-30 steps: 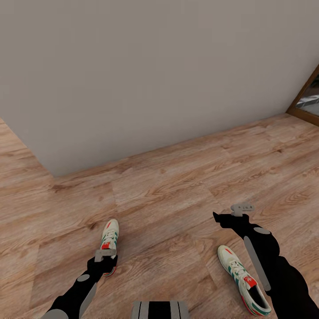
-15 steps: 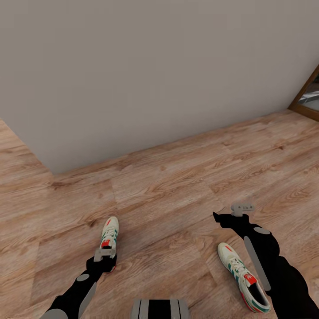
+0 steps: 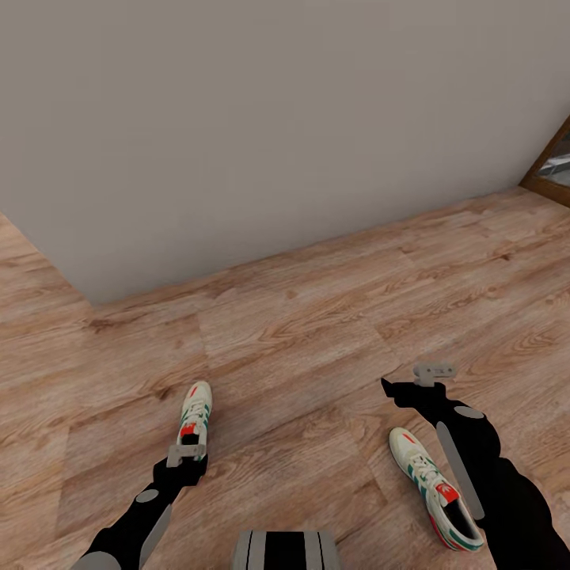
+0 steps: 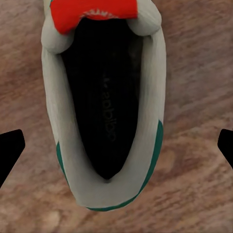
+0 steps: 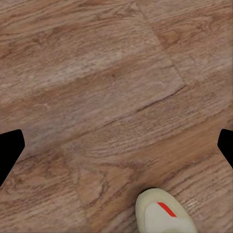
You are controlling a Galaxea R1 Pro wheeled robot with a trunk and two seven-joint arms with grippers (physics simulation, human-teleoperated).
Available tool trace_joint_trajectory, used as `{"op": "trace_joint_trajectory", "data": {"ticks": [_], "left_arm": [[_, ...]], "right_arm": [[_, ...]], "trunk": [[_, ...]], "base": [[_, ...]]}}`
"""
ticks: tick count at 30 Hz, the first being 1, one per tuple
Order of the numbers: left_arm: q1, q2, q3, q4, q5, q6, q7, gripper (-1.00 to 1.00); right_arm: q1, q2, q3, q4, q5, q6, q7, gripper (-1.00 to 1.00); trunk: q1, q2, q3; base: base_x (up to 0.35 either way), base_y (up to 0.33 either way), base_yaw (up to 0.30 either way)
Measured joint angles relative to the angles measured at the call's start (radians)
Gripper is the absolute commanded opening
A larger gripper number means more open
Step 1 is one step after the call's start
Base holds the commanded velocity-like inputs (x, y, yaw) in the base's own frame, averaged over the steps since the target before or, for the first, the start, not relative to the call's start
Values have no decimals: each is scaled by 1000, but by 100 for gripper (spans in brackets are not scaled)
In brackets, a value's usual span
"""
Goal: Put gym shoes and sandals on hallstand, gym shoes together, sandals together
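Head view: two gym shoes lie on the corridor floor [image 3: 317, 317], well apart, in front of a plain grey wall [image 3: 261, 127]. The left gym shoe [image 3: 195, 405] lies toe toward the wall; my left gripper [image 3: 186, 453] hangs over its heel end, and my black left arm [image 3: 134, 514] covers that end. The right gym shoe [image 3: 431, 487] lies with its toe pointing up the picture, beside my right arm [image 3: 491, 483], which hides part of its outer side. My right gripper [image 3: 433, 370] hangs above bare floor beyond the toe of this shoe. A brown wooden frame [image 3: 550, 162] is cut off at the picture's right edge; what it encloses is too small to tell. A grey-and-black part of my body [image 3: 285, 550] is cut off at the lower edge.

Left wrist view: the open mouth of the left gym shoe [image 4: 104, 107] faces the camera, showing a dark, empty interior with faint lettering on the insole, a red tongue patch and a green-edged heel collar. My left fingertips [image 4: 9, 150] stand spread wide, one at each side, clear of the shoe.

Right wrist view: wood planks [image 5: 107, 97], with the cream toe of the right gym shoe [image 5: 165, 213] and its red mark cut off at the edge. My right fingertips [image 5: 10, 148] are likewise spread, gripping nothing.
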Motion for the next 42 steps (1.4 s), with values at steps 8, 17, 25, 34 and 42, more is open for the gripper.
{"op": "trace_joint_trajectory", "data": {"ticks": [8,17,25,34,42], "left_arm": [[0,0,0,-1,0,-1,0,100],[0,-1,0,-1,0,-1,0,100],[0,0,0,-1,0,-1,0,100],[0,1,0,-1,1,-3,0,100],[0,1,1,-2,1,-14,0,100]], "right_arm": [[0,0,-2,0,1,0,0,100],[0,-1,-2,1,1,0,0,100],[0,-1,-2,1,1,0,0,100],[0,-1,-2,1,2,0,0,100],[0,-1,-2,0,2,0,0,100]], "trunk": [[4,-2,-34],[8,-4,-82],[9,-4,-101],[10,-5,-119],[10,-5,-120]], "base": [[0,0,0],[0,0,0],[0,0,0],[0,0,0],[28,0,0]]}}
